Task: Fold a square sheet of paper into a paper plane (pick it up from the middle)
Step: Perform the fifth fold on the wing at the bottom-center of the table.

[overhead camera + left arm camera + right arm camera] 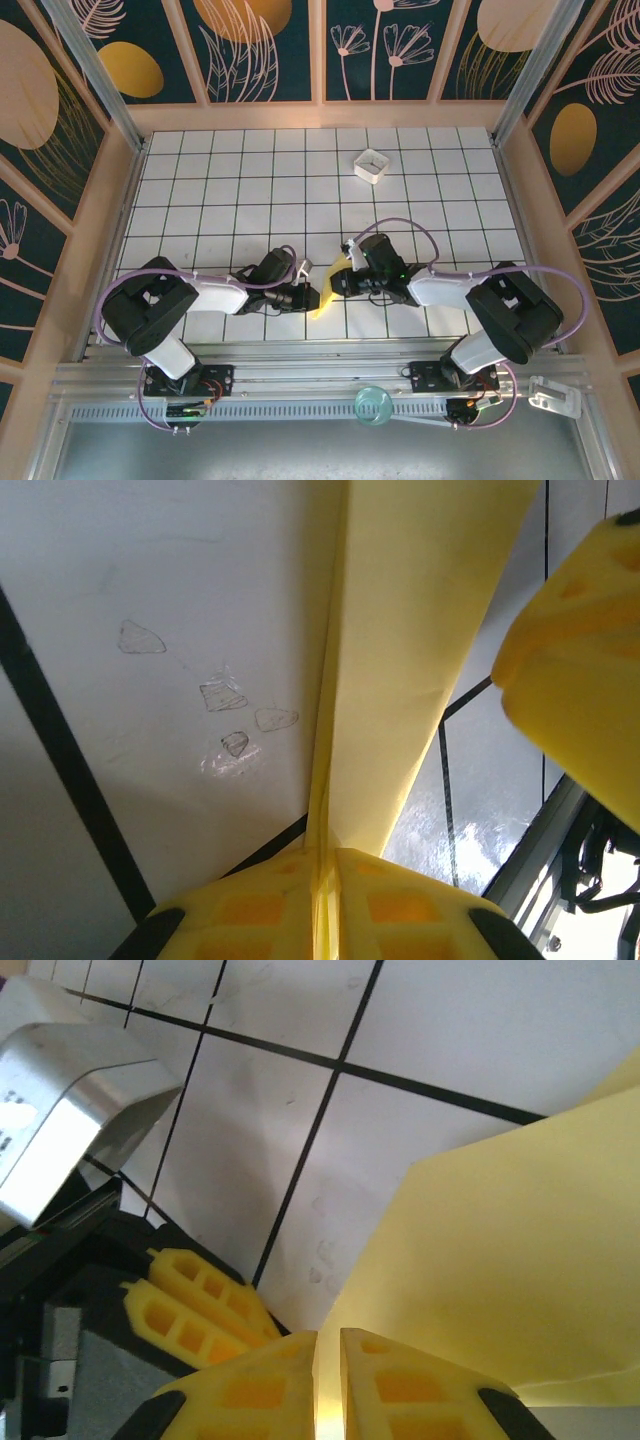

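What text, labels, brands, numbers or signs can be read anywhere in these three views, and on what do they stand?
None can be read.
Folded yellow paper: blank, no print.
Table tile: a few faint outlined shapes, not letters.
Silver metal block: dark marks at its left edge, too blurred to read.
Small white square box: too small to show any lettering.

Your paper (327,292) is plain yellow and already folded, not a flat square. In the left wrist view, the paper (400,650) is a long narrow strip with one sharp crease along its length. It sits near the front middle of the table, its end pinched in the left gripper (325,905) and a broader flap in the right gripper (328,1385).
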Robot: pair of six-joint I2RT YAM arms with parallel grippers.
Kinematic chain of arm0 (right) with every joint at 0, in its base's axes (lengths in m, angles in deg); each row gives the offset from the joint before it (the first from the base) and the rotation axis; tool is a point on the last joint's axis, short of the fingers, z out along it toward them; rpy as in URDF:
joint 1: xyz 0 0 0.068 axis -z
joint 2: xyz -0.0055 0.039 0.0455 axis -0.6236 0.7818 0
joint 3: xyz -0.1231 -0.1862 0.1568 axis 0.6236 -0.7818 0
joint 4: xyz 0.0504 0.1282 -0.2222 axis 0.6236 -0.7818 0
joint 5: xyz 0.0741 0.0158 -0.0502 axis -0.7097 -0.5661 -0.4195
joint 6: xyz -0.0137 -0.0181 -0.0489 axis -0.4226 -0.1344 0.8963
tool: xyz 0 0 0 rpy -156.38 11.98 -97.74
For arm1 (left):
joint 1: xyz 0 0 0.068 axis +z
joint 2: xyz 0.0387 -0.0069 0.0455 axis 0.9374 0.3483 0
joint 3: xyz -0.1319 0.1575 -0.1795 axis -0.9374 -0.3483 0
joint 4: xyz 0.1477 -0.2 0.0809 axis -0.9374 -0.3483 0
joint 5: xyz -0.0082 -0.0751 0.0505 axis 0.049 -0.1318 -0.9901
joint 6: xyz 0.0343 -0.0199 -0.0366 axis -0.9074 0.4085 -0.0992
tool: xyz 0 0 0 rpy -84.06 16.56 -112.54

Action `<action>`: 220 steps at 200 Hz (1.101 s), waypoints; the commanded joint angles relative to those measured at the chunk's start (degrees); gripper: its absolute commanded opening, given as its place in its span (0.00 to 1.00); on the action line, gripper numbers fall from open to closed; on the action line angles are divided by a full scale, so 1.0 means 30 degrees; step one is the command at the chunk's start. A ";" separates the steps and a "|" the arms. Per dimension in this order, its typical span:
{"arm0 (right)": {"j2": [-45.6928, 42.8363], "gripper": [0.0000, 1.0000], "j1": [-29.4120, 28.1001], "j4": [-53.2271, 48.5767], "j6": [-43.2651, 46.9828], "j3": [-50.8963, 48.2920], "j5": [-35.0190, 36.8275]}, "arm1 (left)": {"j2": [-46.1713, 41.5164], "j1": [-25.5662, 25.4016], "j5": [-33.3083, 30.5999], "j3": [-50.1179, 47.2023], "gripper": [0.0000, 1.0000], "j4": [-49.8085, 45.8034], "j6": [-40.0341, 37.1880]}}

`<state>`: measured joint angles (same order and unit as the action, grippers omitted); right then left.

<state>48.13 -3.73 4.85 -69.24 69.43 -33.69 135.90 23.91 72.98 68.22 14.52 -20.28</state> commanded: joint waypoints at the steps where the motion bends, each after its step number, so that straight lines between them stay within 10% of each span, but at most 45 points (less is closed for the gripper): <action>1: 0.0237 0.13 -0.0340 0.0876 -0.0395 -0.0054 -0.0329 | 0.1367 -0.0170 -0.1574 -0.0172 0.14 -0.1467 -0.0648; 160: 0.0955 0.08 0.0087 -0.0109 -0.1400 -0.0243 0.1454 | -0.0327 -0.0337 -0.0999 -0.0289 0.34 -0.0850 -0.0645; 220: 0.0951 0.07 0.0243 -0.0167 -0.1681 -0.0185 0.1484 | -0.0413 -0.1862 -0.4220 0.0570 0.50 -0.3837 -0.2698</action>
<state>50.36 -3.40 5.29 -73.65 69.30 -30.15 132.95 19.99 68.82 69.27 12.43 -23.76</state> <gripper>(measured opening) 0.070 0.482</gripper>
